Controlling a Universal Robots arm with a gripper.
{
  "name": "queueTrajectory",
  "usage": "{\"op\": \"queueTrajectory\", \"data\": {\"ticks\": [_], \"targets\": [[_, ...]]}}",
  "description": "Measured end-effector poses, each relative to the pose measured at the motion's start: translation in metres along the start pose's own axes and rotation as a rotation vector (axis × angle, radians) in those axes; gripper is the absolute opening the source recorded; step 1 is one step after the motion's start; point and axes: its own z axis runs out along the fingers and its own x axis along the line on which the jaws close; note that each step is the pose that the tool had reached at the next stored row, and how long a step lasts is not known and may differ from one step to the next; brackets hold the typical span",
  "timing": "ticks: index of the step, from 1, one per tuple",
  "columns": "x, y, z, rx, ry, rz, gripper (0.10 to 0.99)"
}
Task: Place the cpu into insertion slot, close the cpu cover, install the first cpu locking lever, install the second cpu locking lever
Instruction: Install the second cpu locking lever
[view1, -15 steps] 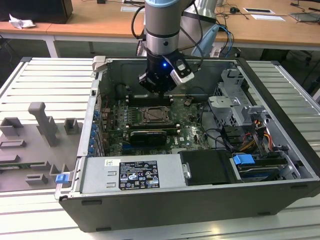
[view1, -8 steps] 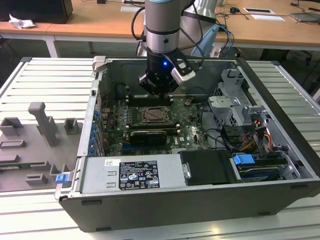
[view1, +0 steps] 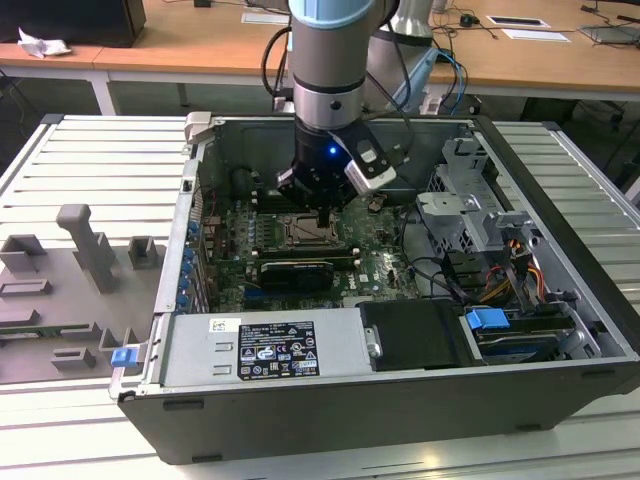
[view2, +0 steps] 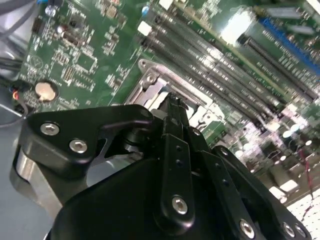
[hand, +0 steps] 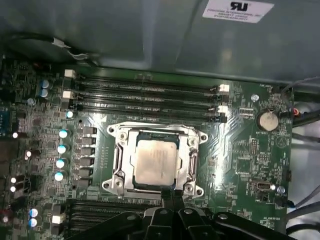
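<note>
1. Closest to the camera in the first wrist view are the black jaws (hand: 171, 200). They look pressed together into one thin tip and hold nothing.
2. Just past the jaw tip sits the cpu (hand: 156, 161). It lies flat in the insertion slot (hand: 121, 167), shiny side up, so that step looks done.
3. The cpu cover (hand: 192, 159) looks folded down around the cpu, with the chip showing through its big square hole. That step looks done too.
4. The jaw tip is right at the near edge of the cover. I cannot tell if the two locking levers are hooked down yet.
5. The cpu is square, so it has no long side. Its edges run in line with the long black memory slots (hand: 150, 97) on the far side of it from the jaws.
6. In the exterior view, the arm reaches down into the open computer case (view1: 560, 300) on the worktop (view1: 80, 160).
</note>
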Motion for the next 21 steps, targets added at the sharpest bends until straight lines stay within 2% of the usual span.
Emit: {"op": "queueTrajectory", "data": {"ticks": [1,2,5,7,9,11,13,18,21], "targets": [[0.0003,-0.0031,0.0006,-0.018,-0.0016,0.001,0.106],[0.0006,-0.0053,0.0010,-0.022,-0.0019,0.001,0.106],[0.0030,-0.0153,0.0018,-0.023,-0.0020,0.001,0.106],[0.0065,-0.0169,0.0017,-0.023,-0.0019,0.001,0.106],[0.0142,-0.0171,0.0014,-0.023,-0.0019,0.001,0.106],[0.0279,-0.0167,0.0011,-0.023,-0.0019,0.001,0.106],[0.0362,-0.0172,0.0012,-0.024,-0.0020,0.001,0.106],[0.0407,-0.0231,0.0017,-0.029,-0.0025,0.002,0.106],[0.0446,-0.0234,0.0029,-0.036,-0.0030,0.002,0.106]]}}
